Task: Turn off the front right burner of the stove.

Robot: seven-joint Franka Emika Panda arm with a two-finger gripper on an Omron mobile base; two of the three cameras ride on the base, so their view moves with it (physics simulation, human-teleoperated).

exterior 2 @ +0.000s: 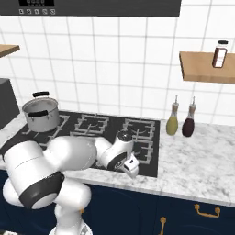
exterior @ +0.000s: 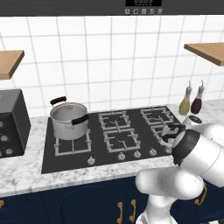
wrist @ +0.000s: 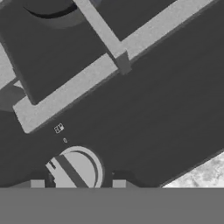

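Note:
The stove (exterior: 50, 157) is a black glass cooktop with grey grates and a row of small silver knobs (exterior: 137, 154) along its front. My hand covers most of the front right burner (exterior: 158, 129). In the hand view, that burner's grate bars (wrist: 105, 65) and a dark arc of its head (wrist: 50, 9) show, with no blue flame in sight. My gripper (wrist: 78, 184) is open, low over the stove's front right corner (exterior 2: 151, 172). A round silver knob (wrist: 76, 168) lies between its fingertips (wrist: 37, 183). The gripper also appears from both sides (exterior: 167, 134) (exterior 2: 132, 169).
A steel pot (exterior: 68, 116) stands on the left grates. A dark toaster oven (exterior: 11, 122) sits at the far left. Two oil bottles (exterior: 191, 103) stand on the marble counter (exterior 2: 197, 160) to the right. Wooden shelves (exterior 2: 206, 69) hang on the tiled wall.

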